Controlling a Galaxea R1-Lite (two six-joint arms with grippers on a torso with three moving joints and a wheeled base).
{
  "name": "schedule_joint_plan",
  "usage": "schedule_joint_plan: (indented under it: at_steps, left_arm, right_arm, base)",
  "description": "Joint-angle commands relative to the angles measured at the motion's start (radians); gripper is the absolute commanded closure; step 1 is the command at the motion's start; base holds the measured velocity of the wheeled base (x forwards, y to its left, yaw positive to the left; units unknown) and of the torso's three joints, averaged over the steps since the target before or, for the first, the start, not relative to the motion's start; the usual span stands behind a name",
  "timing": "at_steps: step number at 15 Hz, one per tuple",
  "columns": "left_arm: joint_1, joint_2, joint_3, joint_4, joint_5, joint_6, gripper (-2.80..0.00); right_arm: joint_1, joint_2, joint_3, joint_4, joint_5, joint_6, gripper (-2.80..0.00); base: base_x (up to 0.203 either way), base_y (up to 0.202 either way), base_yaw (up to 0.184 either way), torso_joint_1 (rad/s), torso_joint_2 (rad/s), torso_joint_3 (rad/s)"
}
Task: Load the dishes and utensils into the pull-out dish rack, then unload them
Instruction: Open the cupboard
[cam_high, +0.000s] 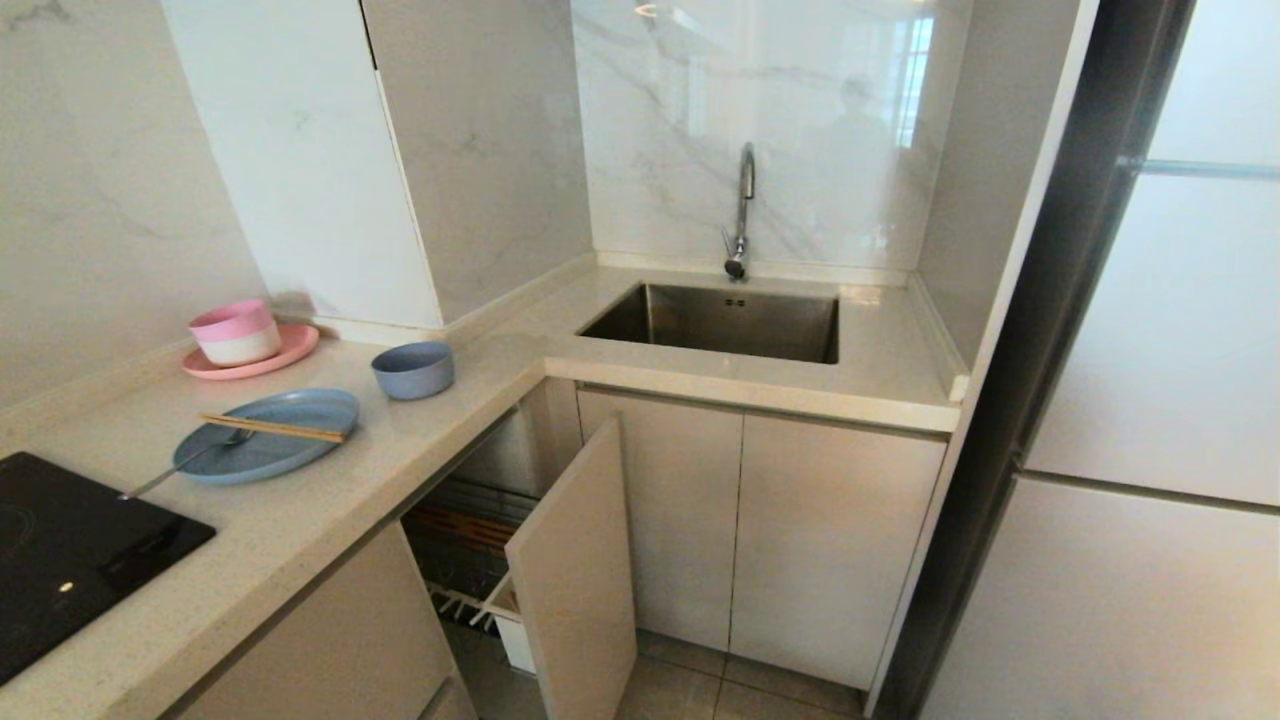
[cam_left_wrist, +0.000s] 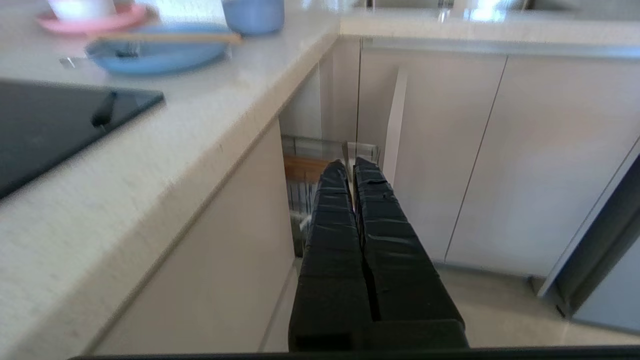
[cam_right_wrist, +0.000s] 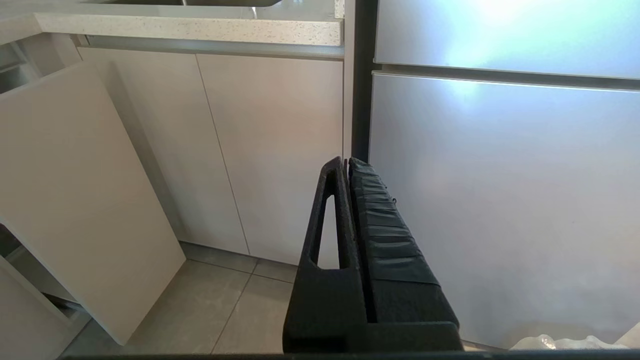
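Head view: you see neither gripper; chopsticks (cam_high: 273, 428) and fork (cam_high: 185, 462) lie on the plate (cam_high: 268, 436), bowl (cam_high: 413, 369) beside it, rack (cam_high: 470, 560) pulled out. Left wrist: your left gripper (cam_left_wrist: 350, 167) is closed, empty, rack (cam_left_wrist: 305, 175) just beyond its tips. Right wrist: right gripper (cam_right_wrist: 347, 165) closed, empty.

no readable text, labels or signs

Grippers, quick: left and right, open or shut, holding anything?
Left gripper: shut, empty, pointing at the gap of the pull-out dish rack.
Right gripper: shut, empty, low in front of the cabinet doors.
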Motion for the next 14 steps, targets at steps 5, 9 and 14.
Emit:
schedule_joint_plan:
  at_steps: [5,9,14]
  left_arm:
    - [-0.004,0.129,-0.494,0.268,-0.004,-0.001,0.00]
    - [-0.008,0.520,-0.881,0.354,-0.013,-0.007,0.00]
    - [-0.050,0.987,-1.140,0.303,-0.009,-0.051,0.00]
  right_arm:
    - [0.000,0.002,0.000,0.000,0.000,0.000,0.00]
    - [0.000,0.000,0.000,0.000,0.000,0.000,0.00]
    - [0.000,0.002,0.000,0.000,0.000,0.000,0.00]
  base:
    - [0.000,0.000,0.000,0.000,0.00,0.000]
    - [0.000,0.000,0.000,0.000,0.00,0.000]
    - [0.000,0.000,0.000,0.000,0.00,0.000]
